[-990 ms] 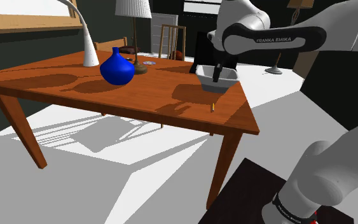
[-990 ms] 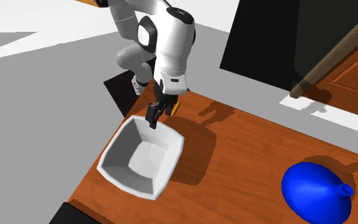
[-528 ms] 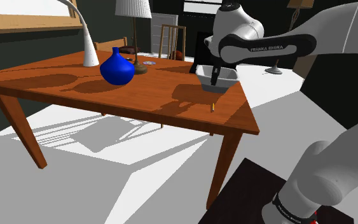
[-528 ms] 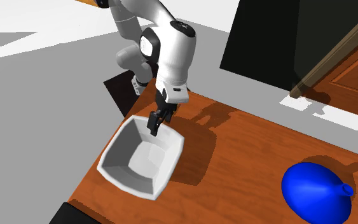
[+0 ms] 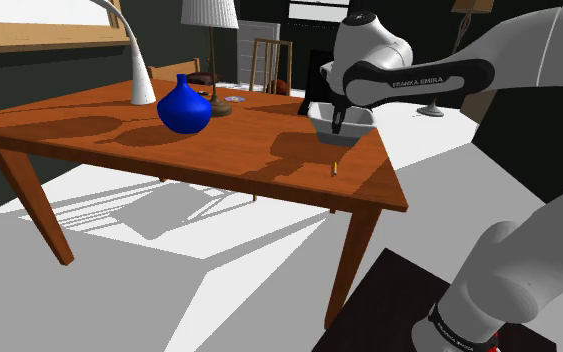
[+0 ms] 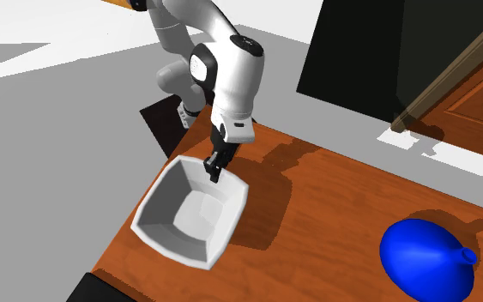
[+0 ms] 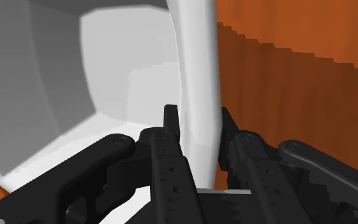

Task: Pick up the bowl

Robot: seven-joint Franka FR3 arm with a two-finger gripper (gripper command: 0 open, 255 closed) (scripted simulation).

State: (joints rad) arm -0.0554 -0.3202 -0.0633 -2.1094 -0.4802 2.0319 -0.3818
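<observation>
1. The gripper [image 7: 199, 121] is clamped on the bowl [image 7: 126, 76]. I see one finger [image 7: 171, 124] inside the basin and the other outside. The white wall fills the gap between them.
2. The bowl is white and square-rimmed. In the second exterior view it [image 6: 188, 214] sits on the table corner, its basin spreading away from the fingers on the side opposite the arm. The gripper [image 6: 214, 167] bites the rim edge nearest the arm.
3. The table [image 5: 219, 150] is reddish-brown wood with plain legs. Its top [image 7: 285, 95] shows bare just beside the outer finger.
4. In the shoulder view the gripper [image 5: 338, 125] comes down onto the bowl [image 5: 359, 120] at the table's far corner.
5. A blue vase [image 5: 184, 108] stands well apart from the fingers, across the tabletop. A lamp [image 5: 209, 12] with a white shade and a white curved lamp base [image 5: 141, 85] stand beyond it.
6. A small upright thing [image 5: 337, 168] sits on the table near the fingers, on the stand side. It's too small to identify.
7. The floor [image 5: 169, 260] is pale grey-white with hard shadows. The dark stand [image 5: 389, 300] sits on it.
8. In the second exterior view there's a black area [image 6: 359, 51] behind the table, with a wooden panel [image 6: 479, 94] beside it.
</observation>
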